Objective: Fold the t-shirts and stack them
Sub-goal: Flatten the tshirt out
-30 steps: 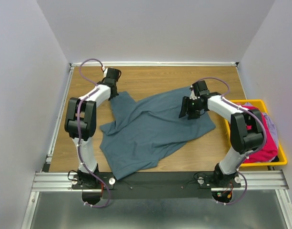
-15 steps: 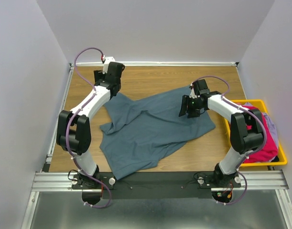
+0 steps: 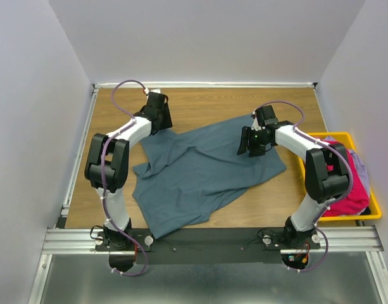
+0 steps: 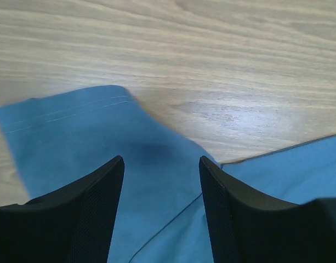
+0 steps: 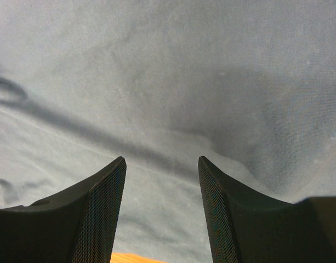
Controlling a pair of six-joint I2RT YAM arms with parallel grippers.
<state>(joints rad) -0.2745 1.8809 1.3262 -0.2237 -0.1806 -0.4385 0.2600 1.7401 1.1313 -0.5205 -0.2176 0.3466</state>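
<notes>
A slate blue-grey t-shirt lies spread and rumpled across the middle of the wooden table. My left gripper hovers over its far left sleeve, jaws open with nothing between them. The open right gripper hangs over the shirt's right part, its fingers apart above bare cloth. A magenta-pink t-shirt and a pale grey-blue one lie heaped in the yellow bin at the right.
The yellow plastic bin stands at the table's right edge, beside the right arm's elbow. White walls close in the table at the back and sides. A metal rail with the arm bases runs along the near edge.
My left gripper has let go of the far left sleeve, opened, and swung a little right over the shirt's corner. The right arm has not moved.
</notes>
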